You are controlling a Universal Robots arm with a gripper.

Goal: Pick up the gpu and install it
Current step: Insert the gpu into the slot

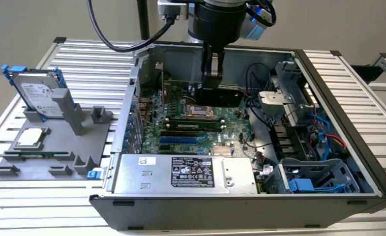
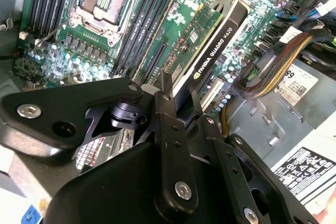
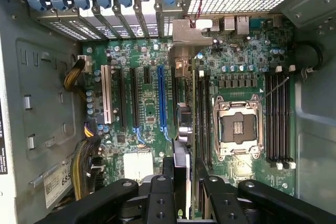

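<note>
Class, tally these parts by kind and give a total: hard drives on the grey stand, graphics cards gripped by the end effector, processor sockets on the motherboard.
hard drive: 1
gpu: 1
processor socket: 1
Total: 3

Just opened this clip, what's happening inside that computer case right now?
The single robot arm reaches into the open black computer case. Its gripper is shut on the gpu, a flat card with a green board face, black shroud and silver end bracket, holding it on edge over the green motherboard, between the long blue expansion slot and the square metal processor socket. The card is not seated in a slot.
</note>
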